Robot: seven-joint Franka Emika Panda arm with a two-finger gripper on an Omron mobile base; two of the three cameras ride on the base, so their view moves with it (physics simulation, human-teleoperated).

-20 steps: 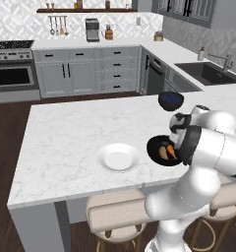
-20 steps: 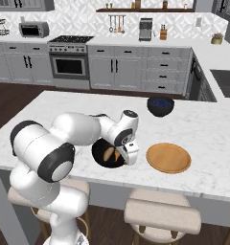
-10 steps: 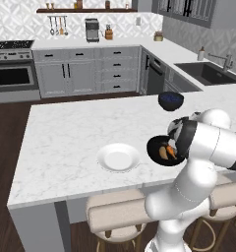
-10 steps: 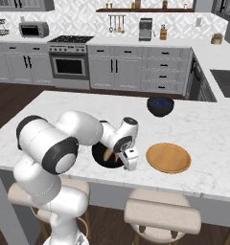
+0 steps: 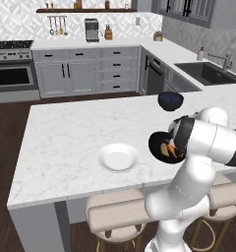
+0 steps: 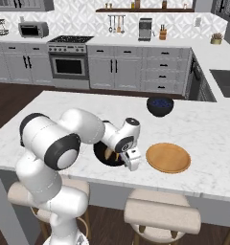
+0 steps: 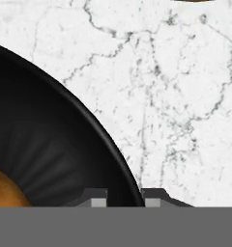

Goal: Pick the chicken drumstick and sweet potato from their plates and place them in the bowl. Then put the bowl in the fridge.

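Here, a marble island counter (image 5: 66, 142) fronts grey cabinets (image 5: 80, 74).

A glossy white robot arm (image 6: 64, 143) built of rounded, bulbous segments, with dark charcoal bands ringing its joints. Its slimmer forearm ends in a boxy white hand section carrying two small dark finger tips (image 7: 99, 198) with pale grey pads.

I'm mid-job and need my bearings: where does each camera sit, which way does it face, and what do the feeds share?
Left base view: behind the arm's left, facing forward and down over the island; arm rises lower right.
Right base view: behind its right; arm lower left, gripper at the black bowl.
Hand view: looks along the fingertips straddling the bowl's rim.
Shared: black bowl and, between the base views, blue bowl.
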